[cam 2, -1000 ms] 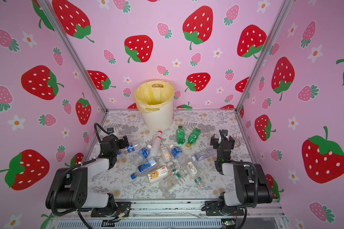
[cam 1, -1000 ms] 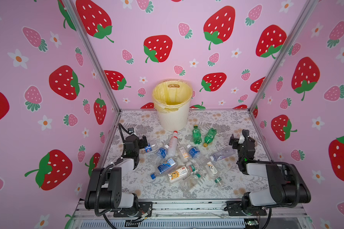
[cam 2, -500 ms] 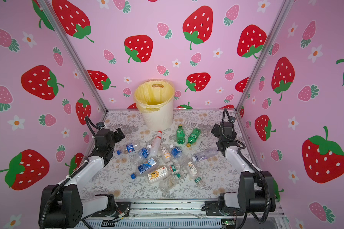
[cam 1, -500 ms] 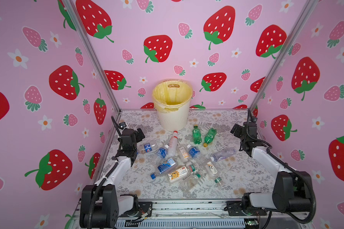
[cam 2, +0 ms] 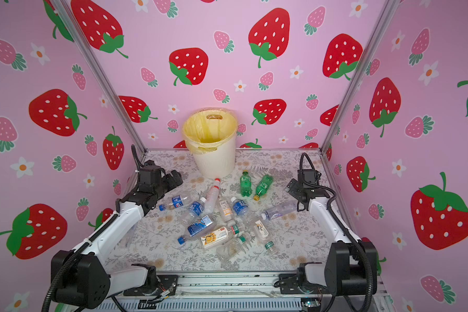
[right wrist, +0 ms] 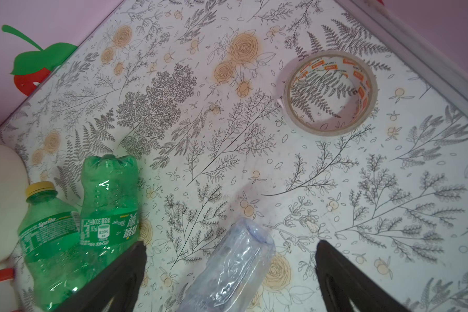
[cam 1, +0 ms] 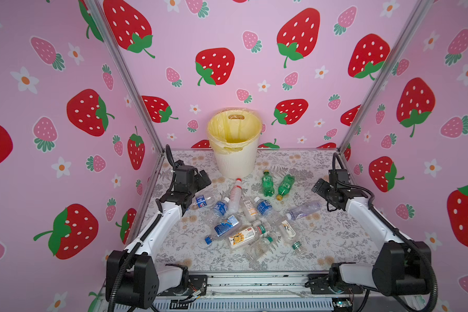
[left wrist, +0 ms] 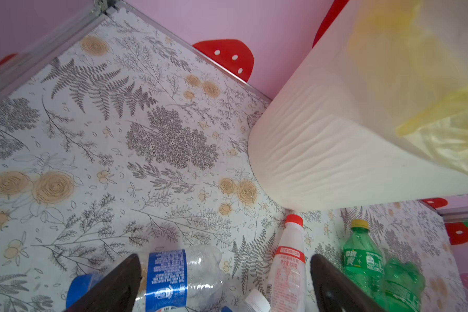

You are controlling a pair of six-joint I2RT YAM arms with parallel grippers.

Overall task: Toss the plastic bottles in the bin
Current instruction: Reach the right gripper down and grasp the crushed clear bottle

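1. Left gripper [cam 1: 203,178]: jaws are spread wide and nothing is held. It is hung above the floral table [cam 1: 335,229]. In the left wrist view a blue-labelled clear bottle [left wrist: 173,275] is framed between the fingertips, with no contact seen. This is judged to be a line-up for a pick.
2. Right gripper [cam 1: 318,187]: jaws are likewise wide apart and empty. A crumpled clear bottle [right wrist: 233,267] is framed between the fingertips in the right wrist view, lying on its side, apart from them. It is judged the nearest pick for this arm.
3. Plastic bottles [cam 1: 242,237]: about a dozen are scattered mid-table on their sides, some touching or overlapping. None can be seen inside the bin, so the task is judged barely begun.
4. Green bottles, pair [cam 1: 267,183]: these are laid side by side near the bin, with yellow caps pointing opposite ways.
5. Bin [cam 1: 237,159]: it is stood upright at the back wall, a little left of the middle, and is judged reachable by either. Its mouth is held open by a yellow liner bag [cam 1: 234,127] folded over the rim.
6. Tape roll [right wrist: 330,91]: it is laid flat near the right-hand wall. It is not a task item and is best left alone.
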